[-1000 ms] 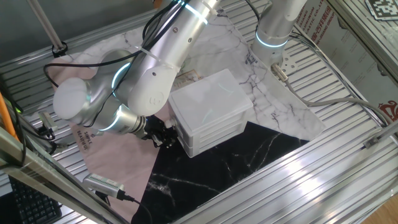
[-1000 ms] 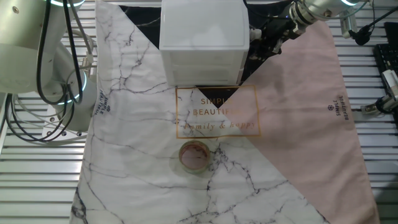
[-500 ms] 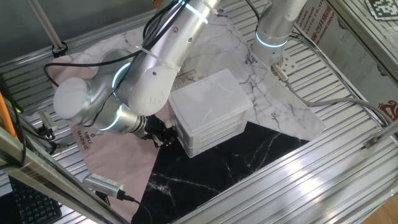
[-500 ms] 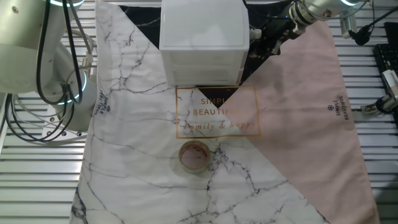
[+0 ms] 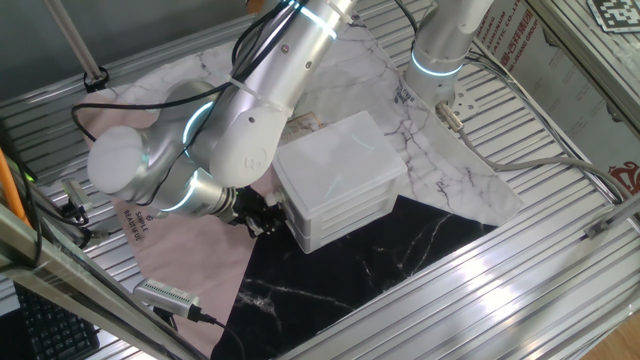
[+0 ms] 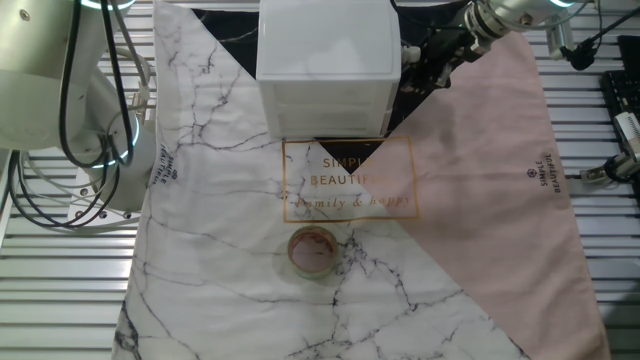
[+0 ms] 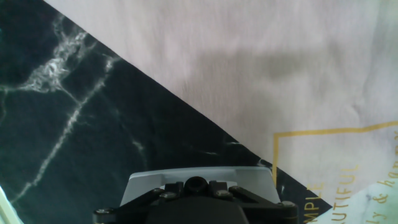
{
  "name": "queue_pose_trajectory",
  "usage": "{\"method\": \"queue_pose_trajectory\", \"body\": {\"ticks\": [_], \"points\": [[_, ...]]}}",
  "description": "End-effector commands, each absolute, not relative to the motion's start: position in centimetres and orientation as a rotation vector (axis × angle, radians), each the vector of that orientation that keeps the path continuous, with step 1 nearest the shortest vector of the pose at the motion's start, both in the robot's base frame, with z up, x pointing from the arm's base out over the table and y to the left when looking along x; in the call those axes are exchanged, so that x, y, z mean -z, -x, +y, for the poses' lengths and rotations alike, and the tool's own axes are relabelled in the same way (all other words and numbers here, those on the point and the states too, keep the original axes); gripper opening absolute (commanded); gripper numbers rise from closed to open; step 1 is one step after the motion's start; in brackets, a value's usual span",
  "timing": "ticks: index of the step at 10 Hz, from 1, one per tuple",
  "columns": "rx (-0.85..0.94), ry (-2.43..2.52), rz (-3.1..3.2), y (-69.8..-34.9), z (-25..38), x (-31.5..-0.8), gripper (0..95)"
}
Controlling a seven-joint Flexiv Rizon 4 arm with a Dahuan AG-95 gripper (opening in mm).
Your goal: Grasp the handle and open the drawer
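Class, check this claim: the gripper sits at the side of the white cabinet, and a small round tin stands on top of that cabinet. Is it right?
Not quite. The gripper is beside the white cabinet, but the other fixed view shows the small round tin on the marble-print cloth, well apart from the cabinet.

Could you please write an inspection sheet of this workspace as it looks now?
Surface: cloth in white marble, pink and black marble print over a slatted metal table.
Job's things: white cabinet; drawer looks shut; small white knob handle visible at the gripper.
Clutter: small round brownish dish on the cloth.
Gripper: gripper at the cabinet's front side; jaw state cannot be told.
Cables: black cables along the arm; grey cable on the table.
Surroundings: metal frame rails; keyboard at the corner.
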State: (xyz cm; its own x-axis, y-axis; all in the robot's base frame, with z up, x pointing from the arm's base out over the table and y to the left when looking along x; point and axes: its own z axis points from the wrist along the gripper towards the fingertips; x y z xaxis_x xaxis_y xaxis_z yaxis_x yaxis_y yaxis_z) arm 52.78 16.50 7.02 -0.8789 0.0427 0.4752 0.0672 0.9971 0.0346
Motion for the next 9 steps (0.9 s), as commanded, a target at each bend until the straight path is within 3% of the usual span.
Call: {"method": "queue_pose_trajectory", "body": {"ticks": [1, 9], "points": [[0.070, 0.086, -2.645, -52.79, 16.53, -7.05, 0.0], [0.070, 0.074, -2.659, -52.84, 16.59, -7.11, 0.0]]}}
